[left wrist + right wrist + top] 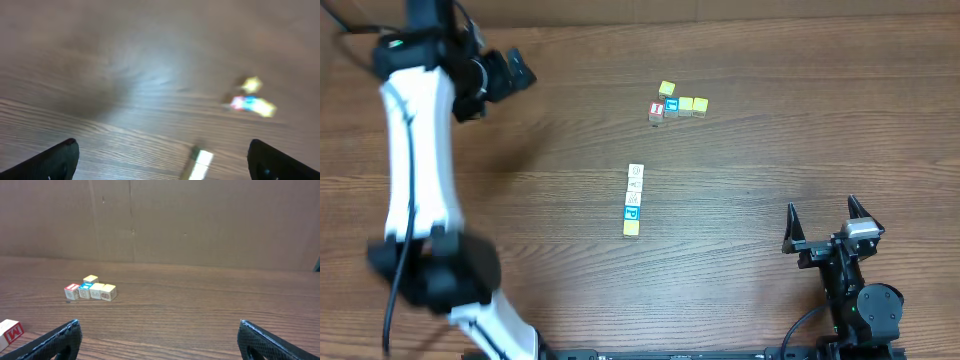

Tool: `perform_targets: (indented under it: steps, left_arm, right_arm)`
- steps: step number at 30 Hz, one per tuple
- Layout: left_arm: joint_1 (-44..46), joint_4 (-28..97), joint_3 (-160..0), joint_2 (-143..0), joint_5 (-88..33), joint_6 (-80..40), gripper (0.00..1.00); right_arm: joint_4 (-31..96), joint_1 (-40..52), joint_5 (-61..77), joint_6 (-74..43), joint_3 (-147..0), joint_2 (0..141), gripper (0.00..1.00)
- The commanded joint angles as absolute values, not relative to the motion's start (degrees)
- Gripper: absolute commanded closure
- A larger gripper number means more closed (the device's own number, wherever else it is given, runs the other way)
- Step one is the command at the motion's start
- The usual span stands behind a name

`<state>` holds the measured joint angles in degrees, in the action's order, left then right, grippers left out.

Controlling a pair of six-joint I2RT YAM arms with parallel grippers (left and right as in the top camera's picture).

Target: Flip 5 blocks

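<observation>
five blocks in one row, five other cubes clustered.

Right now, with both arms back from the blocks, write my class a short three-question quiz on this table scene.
1. True or false: the right gripper is shut.
2. How many blocks stand in the single row at mid-table?
3. Which colour is the row's end block nearest the arms' bases? A red, B yellow, C green.
Key: 1 false, its jaws are open; 2 five; 3 B.
</observation>
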<state>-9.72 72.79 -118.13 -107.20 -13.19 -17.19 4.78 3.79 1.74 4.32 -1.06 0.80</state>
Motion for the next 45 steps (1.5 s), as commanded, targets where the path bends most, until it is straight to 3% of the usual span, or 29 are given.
perform_targets:
  steps: [1, 11, 25, 38, 45]
  left_arm:
    - [-9.5, 73.03, -119.0, -96.05, -13.06, -17.15, 0.0]
    - [-9.34, 74.13, -119.0, -75.83, -12.88, -17.1, 0.0]
    - [-9.37, 96.25, -118.15, -61.23, -6.46, -16.21, 0.0]
    - [-9.34, 93.01, -101.45, -42.11, -6.24, -17.87, 0.0]
    - [-9.28, 82.02, -89.49, -29.89, -5.76, -17.85, 0.0]
  right_arm:
    - [4.64, 3.73, 2.26, 4.54, -0.45, 0.19, 0.0]
    - [4.64, 3.73, 2.26, 4.54, -0.45, 0.19, 0.0]
    - [4.67, 3.73, 2.26, 4.54, -0.45, 0.19, 0.0]
    - [4.64, 3.73, 2.26, 4.54, -0.45, 0.19, 0.0]
    - [4.64, 3.73, 2.26, 4.54, -0.45, 0.19, 0.0]
